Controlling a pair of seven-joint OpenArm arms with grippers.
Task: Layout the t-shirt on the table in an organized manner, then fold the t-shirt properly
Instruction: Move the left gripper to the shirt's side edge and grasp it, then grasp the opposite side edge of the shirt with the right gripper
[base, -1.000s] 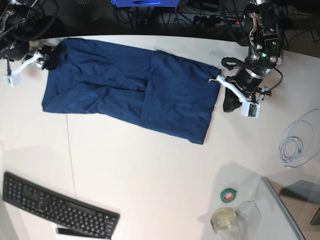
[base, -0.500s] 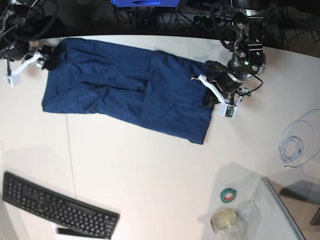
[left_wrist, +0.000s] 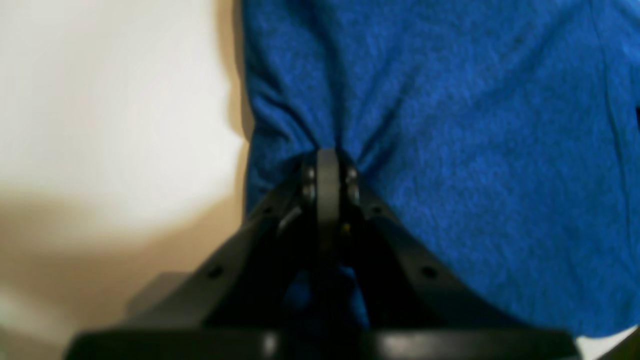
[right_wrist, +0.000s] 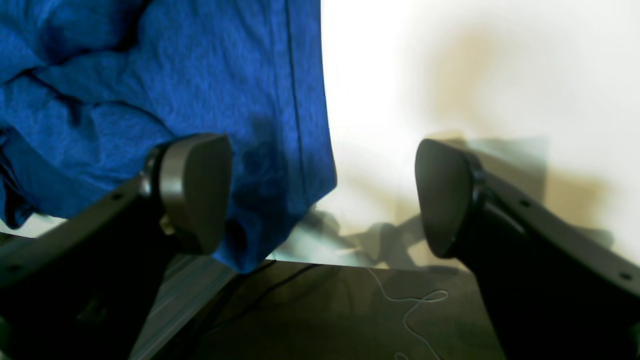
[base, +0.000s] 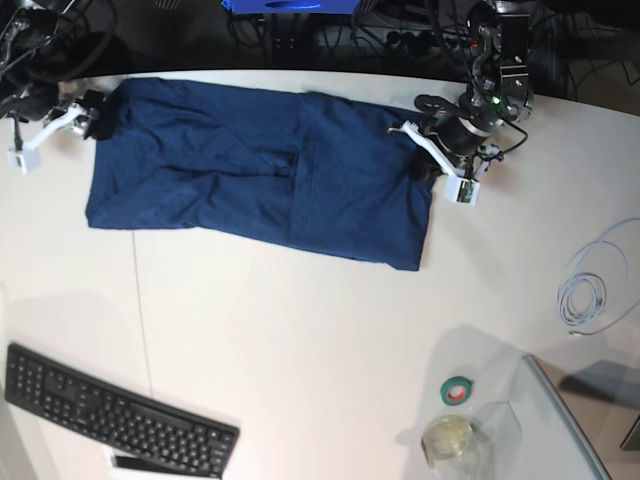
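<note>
the t-shirt (base: 265, 175) lies spread across the far part of the table (base: 300, 330), creased in the middle. i judge it light, limp and quick to bunch, so i'd take it by edges and corners, not the middle. my left gripper (left_wrist: 327, 170) is clenched on a pinch of cloth at the shirt's edge, with folds radiating from the pinch. my right gripper (right_wrist: 325, 195) stands wide apart and holds nothing; one finger (right_wrist: 192, 190) sits over the shirt's corner by the table edge, and i can't tell if it touches.
</note>
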